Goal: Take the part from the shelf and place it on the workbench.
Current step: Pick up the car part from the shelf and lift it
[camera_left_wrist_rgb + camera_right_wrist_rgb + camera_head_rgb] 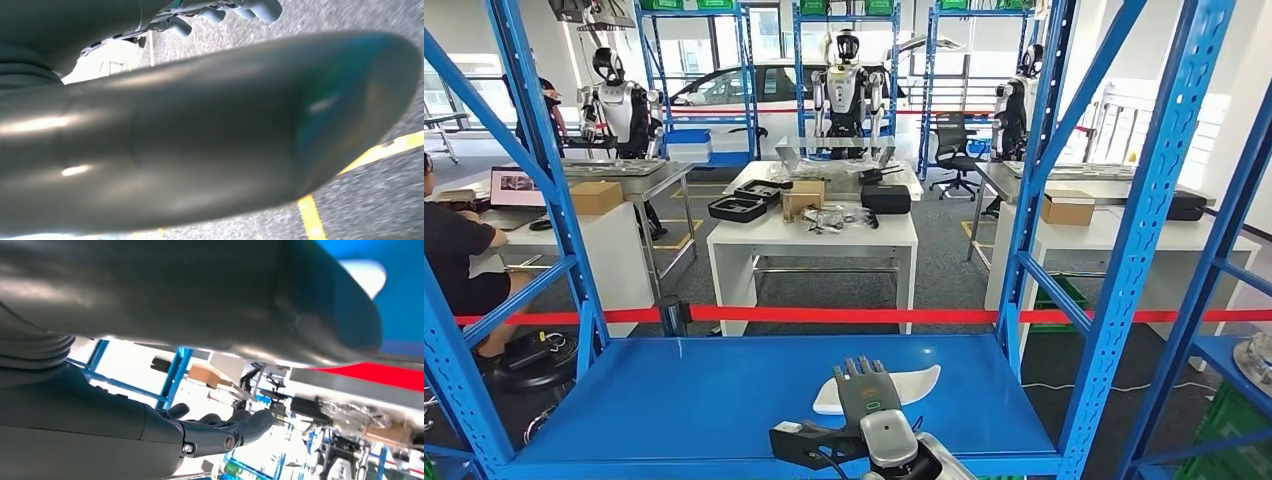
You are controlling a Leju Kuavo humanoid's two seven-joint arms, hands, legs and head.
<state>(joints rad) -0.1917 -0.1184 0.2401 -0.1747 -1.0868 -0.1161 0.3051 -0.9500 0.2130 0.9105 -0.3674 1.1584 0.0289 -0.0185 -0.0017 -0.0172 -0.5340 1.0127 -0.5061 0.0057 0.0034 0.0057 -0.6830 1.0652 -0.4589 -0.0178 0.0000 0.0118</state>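
Observation:
A flat white part (909,384) lies on the blue shelf board (694,400), toward its right side. My right hand (864,388) reaches in from below and hovers over the part's left end, fingers stretched forward and apart, thumb out to the left, holding nothing. In the right wrist view the dark fingers (227,427) are spread in the air, and the white part (367,272) shows past the thumb on the blue shelf (400,305). My left hand (200,145) hangs over grey floor, its fingers (225,10) loose, with nothing in it.
Blue shelf uprights (1139,230) and slanted braces (544,150) frame the opening on both sides. Behind the shelf runs a red barrier tape (844,315). Beyond it stand white tables (814,235) with boxes, other robots (844,85) and a seated person (454,255) at the left.

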